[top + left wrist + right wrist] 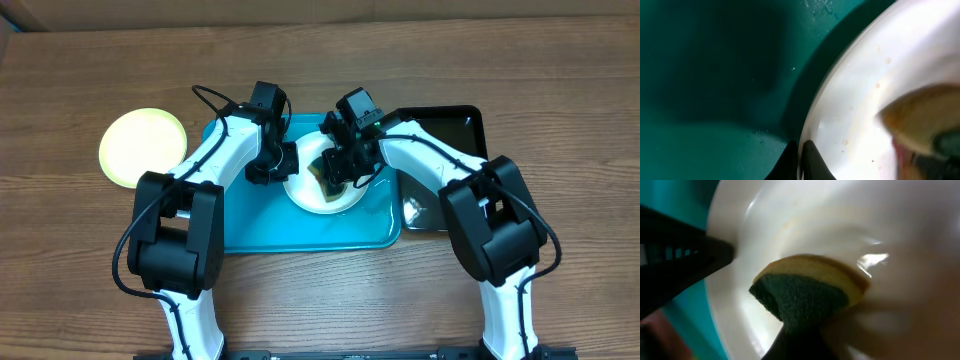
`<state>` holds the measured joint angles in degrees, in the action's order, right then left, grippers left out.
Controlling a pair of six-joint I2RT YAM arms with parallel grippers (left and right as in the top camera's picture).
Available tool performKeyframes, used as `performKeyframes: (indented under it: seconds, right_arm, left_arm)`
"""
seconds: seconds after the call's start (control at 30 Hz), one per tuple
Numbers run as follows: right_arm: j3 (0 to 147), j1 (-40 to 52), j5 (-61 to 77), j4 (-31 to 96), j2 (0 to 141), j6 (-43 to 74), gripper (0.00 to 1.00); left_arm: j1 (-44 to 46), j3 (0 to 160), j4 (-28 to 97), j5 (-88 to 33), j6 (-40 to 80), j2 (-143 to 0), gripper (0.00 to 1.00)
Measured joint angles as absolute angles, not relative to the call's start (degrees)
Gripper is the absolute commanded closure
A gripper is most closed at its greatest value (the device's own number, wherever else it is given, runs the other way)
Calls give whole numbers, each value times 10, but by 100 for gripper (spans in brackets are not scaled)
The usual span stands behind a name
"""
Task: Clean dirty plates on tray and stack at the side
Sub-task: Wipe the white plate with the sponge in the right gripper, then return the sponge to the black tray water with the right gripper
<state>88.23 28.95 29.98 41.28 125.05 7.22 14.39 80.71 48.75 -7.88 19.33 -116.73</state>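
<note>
We are holding a sponge against a white plate on the far right part of the blue tray.
Our left gripper is pinching the plate's left rim, jaws closed on it. Our right gripper is clamping the sponge and pressing it into the plate. A yellow-green plate is lying on the table, left of the tray.

Wooden table, grain running crosswise; narrow black tray lying on it right of centre, small shiny reflection at its near end; yellow sponge, dark green scouring face.
</note>
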Motion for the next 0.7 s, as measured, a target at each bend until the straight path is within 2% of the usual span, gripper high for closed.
performKeyframes:
  seconds: [0.23, 0.4, 0.53, 0.7]
  right_arm:
    - [975, 216, 509, 493, 1259, 62, 96]
    - [1013, 140, 575, 557, 1251, 49, 96]
    - [1014, 87, 542, 631, 1248, 32, 96]
    - [1014, 38, 389, 702, 1248, 21, 96]
  left_arm:
    - [144, 807, 487, -79, 193, -1167, 93]
    - [144, 807, 486, -79, 193, -1167, 92]
    - [144, 807, 486, -78, 193, -1167, 90]
    - [144, 807, 486, -78, 193, -1167, 88]
